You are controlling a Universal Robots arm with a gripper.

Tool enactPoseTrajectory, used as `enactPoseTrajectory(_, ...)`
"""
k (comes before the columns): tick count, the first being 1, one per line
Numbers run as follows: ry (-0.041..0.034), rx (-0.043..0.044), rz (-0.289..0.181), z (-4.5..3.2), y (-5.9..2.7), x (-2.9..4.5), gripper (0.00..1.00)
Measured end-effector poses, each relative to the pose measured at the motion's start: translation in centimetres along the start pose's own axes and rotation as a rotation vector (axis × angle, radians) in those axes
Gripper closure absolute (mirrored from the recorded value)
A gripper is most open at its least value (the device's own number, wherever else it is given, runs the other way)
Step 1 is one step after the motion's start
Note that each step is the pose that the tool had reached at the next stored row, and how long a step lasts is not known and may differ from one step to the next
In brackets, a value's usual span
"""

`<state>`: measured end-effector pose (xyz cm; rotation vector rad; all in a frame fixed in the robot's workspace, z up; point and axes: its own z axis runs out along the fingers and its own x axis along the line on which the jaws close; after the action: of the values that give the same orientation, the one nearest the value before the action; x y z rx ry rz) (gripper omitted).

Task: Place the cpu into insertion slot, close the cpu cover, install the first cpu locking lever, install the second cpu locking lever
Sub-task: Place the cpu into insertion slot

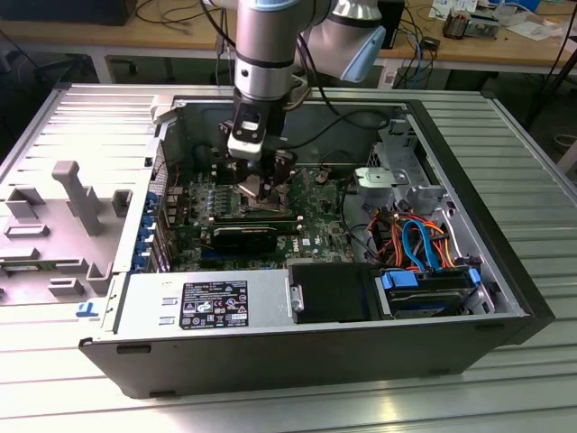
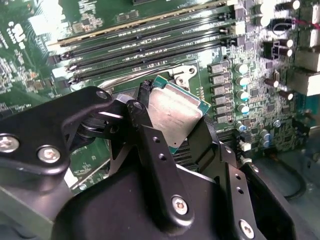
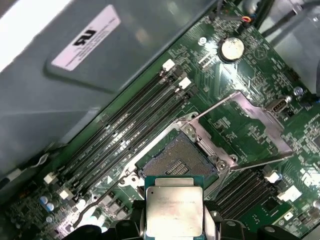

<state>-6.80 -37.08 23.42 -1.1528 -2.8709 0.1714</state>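
Open dark desktop computer case (image 1: 505, 298) lies on its side on the ribbed metal counter (image 1: 532, 135). The green motherboard (image 1: 315, 225) faces up inside it.

Grey robot arm (image 1: 266, 45) comes down from the upper centre of the exterior view. Its black pincer (image 1: 255, 185) is low over the middle of the board.

Pincer (image 2: 175, 120): the black fingers (image 2: 145, 112) are closed on opposite edges of the cpu (image 2: 172, 112), a small flat square chip with a dull silver-grey metal top. Grip looks firm, and the green rim of the chip shows past the fingers. In the first wrist view the cpu (image 3: 174, 205) sits between the finger ends.

The insertion slot (image 3: 177, 157), a square socket with a dark centre and silvery rim, is uncovered and bare. The chip hangs at the socket's near edge and is not seated. How high above the socket it is, cannot tell.

The cpu cover (image 3: 265, 122), a thin silvery frame plate with a square window, is swung up off the socket along one edge. Green board shows through its window.

Long narrow black memory slots (image 3: 135, 130) run beside the socket, also seen in the second wrist view (image 2: 145, 47). A round silver coin battery (image 3: 231, 47) sits further off on the board. The grey metal power supply box (image 1: 207, 302) with a label is at the case's lower edge in the exterior view.
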Motion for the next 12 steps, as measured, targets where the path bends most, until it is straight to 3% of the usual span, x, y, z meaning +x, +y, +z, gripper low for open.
enactPoseTrajectory(12,0.0163,0.0002,0.136,0.71,0.34,-0.26,0.45)
